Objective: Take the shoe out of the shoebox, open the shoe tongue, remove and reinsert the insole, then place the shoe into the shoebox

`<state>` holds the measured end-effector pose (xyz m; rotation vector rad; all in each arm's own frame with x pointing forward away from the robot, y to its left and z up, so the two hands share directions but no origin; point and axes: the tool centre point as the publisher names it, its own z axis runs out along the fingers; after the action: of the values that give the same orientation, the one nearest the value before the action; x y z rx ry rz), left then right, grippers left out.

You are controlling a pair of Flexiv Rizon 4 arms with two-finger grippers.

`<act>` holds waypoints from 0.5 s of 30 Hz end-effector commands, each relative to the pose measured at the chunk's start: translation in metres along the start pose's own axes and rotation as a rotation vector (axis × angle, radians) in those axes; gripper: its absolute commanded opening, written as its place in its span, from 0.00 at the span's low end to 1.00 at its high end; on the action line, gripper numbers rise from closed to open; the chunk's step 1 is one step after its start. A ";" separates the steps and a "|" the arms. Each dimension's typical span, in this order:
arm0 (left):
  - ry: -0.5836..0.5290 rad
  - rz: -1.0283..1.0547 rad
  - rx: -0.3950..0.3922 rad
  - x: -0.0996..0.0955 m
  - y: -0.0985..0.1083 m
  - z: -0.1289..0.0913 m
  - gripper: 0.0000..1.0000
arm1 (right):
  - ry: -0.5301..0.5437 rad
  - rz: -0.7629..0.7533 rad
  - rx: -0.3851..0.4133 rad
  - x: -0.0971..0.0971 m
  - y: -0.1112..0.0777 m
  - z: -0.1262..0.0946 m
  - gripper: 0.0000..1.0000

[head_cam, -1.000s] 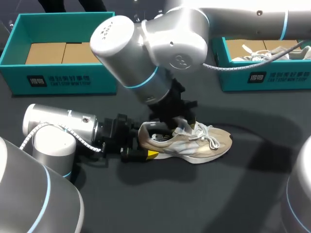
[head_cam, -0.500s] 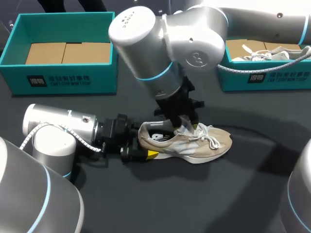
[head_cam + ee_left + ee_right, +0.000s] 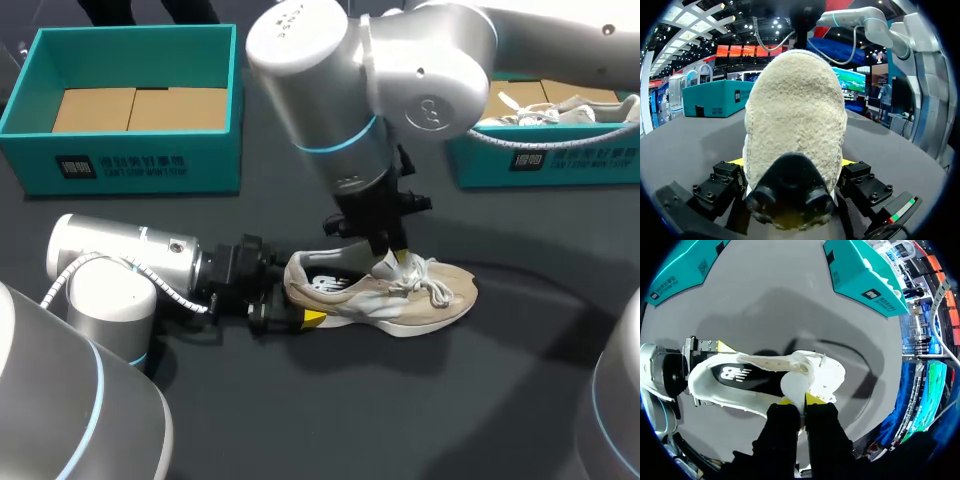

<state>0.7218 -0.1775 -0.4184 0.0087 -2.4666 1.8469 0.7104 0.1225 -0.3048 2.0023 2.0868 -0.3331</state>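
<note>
Lying upright on its sole on the dark worktop (image 3: pixel 300 420), the beige shoe (image 3: pixel 400 300) is the item held between both hands.

Left hand (image 3: pixel 791 162): level with the worktop and clamped on the heel. One yellow fingertip (image 3: pixel 736 161) presses each side of the heel counter, and the rest of the shoe extends straight ahead of the fingers.

Right hand (image 3: pixel 799 401): comes down from above over the middle of the shoe. Its two yellow tips stand almost together, pinched on the pale tongue (image 3: pixel 792 385), which stands up between them at the front of the shoe's opening.

Dark insole (image 3: pixel 740 376): seated inside the shoe, exposed through the opening between the right hand and the left hand.

White laces (image 3: pixel 435 285): loose over the forefoot, just beyond the right hand on the toe side.

Empty shoebox (image 3: pixel 130 160): teal with a brown cardboard floor. It stands well apart from both hands, on the far side of the left arm.

Second shoebox (image 3: pixel 540 150): also teal, well apart from the right hand and behind the right arm. It holds a white shoe (image 3: pixel 545 108).
</note>
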 end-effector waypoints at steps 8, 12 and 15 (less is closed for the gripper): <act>-0.003 0.000 0.000 0.001 0.004 0.002 0.00 | 0.319 -0.143 -0.105 -0.026 0.002 0.012 0.00; -0.003 0.000 0.000 0.001 0.004 0.002 0.00 | 0.319 -0.143 -0.105 -0.026 0.002 0.012 0.00; -0.003 0.000 0.000 0.001 0.004 0.002 0.00 | 0.319 -0.143 -0.105 -0.026 0.002 0.012 0.00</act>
<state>0.7218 -0.1774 -0.4185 0.0092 -2.4665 1.8469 0.7161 0.1047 -0.3079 1.9056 2.3119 -0.0699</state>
